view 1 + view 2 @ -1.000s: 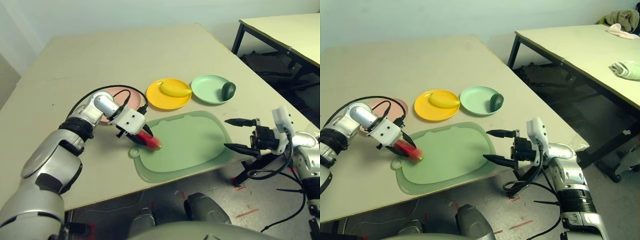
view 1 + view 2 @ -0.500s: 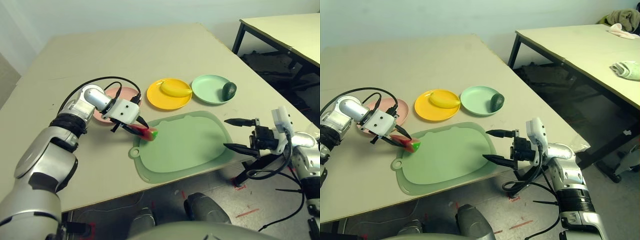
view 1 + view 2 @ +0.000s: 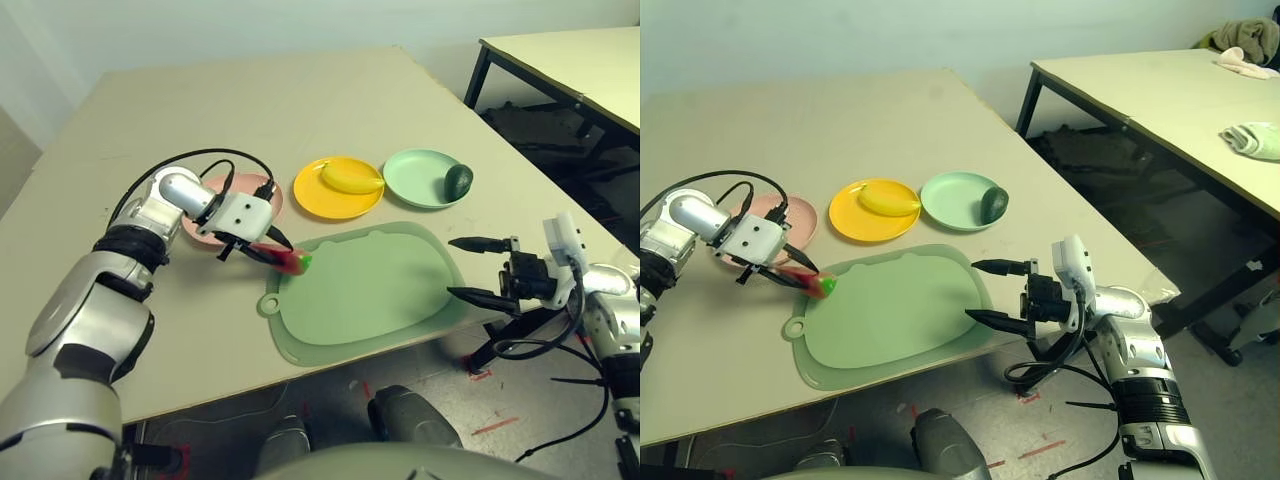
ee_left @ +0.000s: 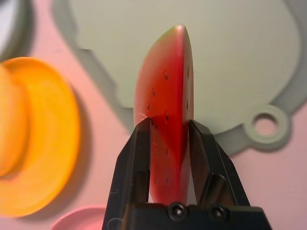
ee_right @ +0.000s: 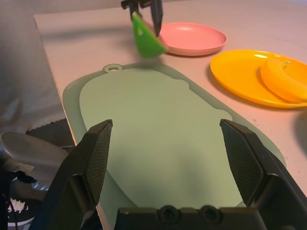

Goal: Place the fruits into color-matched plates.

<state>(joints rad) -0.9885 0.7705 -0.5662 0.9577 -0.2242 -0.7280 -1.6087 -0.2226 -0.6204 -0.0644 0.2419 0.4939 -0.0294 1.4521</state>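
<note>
A red plastic watermelon wedge with green rind [image 4: 165,115] is clamped between the black fingers of the robot's left gripper [image 4: 169,127], near the rounded green mat's ringed corner [image 3: 350,290]. The glossy yellow banana [image 3: 351,179] lies on the round yellow plate [image 3: 325,205], the dark green oval avocado [image 3: 458,182] on the mint plate [image 3: 415,180]. The shallow pink plate [image 5: 192,38] sits beyond the wedge. The right gripper [image 3: 988,292] hangs open, empty, near the table's front edge [image 3: 200,398].

So the left arm reaches out over the desk [image 3: 200,110], forearm angled inward, with the left gripper [image 4: 169,122] clamped tight on the watermelon wedge [image 4: 168,91]. The right arm's sitting off at the desk's edge, right gripper [image 5: 166,122] pointing inward, fingers spread wide and empty.
</note>
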